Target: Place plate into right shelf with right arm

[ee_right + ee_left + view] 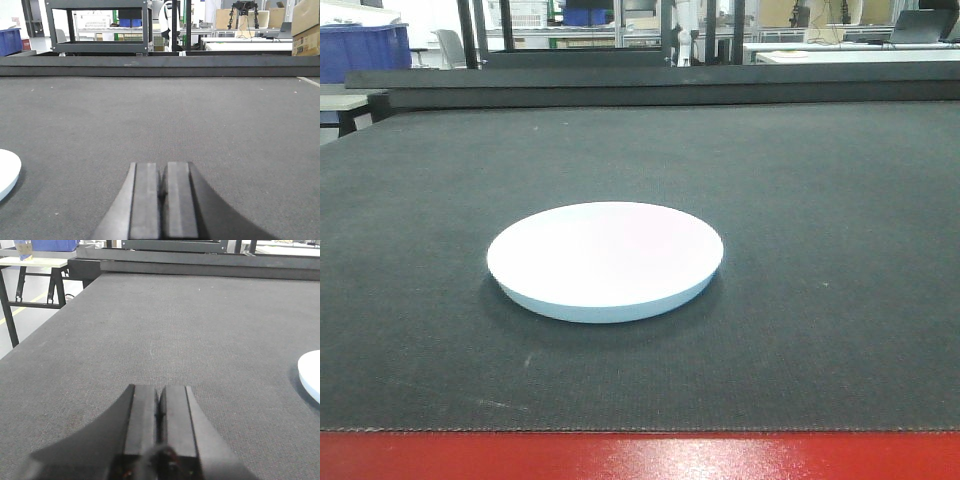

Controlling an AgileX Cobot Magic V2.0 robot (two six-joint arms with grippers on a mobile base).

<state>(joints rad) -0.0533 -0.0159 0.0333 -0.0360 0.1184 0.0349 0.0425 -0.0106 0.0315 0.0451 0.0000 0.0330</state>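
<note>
Looking through the front view, I see the plate (pixel 605 260) lying flat and right way up near the middle of the dark desk (pixel 840 180), touched by neither arm. That spot makes sense to me: it lies between the two arms, so the right one that must carry it should be able to reach it.

The wrist views give me what the front view cannot, since no arm shows there. The left pincer (pixel 159 407) has its fingers pressed together with nothing between them, low over the desk. Only a sliver of the plate (pixel 311 374) shows at the right edge of that view. The right pincer (pixel 163 172) is likewise together on nothing, with the plate (pixel 7 172) at the left edge and well apart from it. I judge the grasp not yet begun; that pincer must part before it can take the rim.

Only the front view shows the whole plate. I cannot pick out the right shelf with certainty: beyond the desk's far edge I see dark frames and a blue bin (pixel 365 50).
</note>
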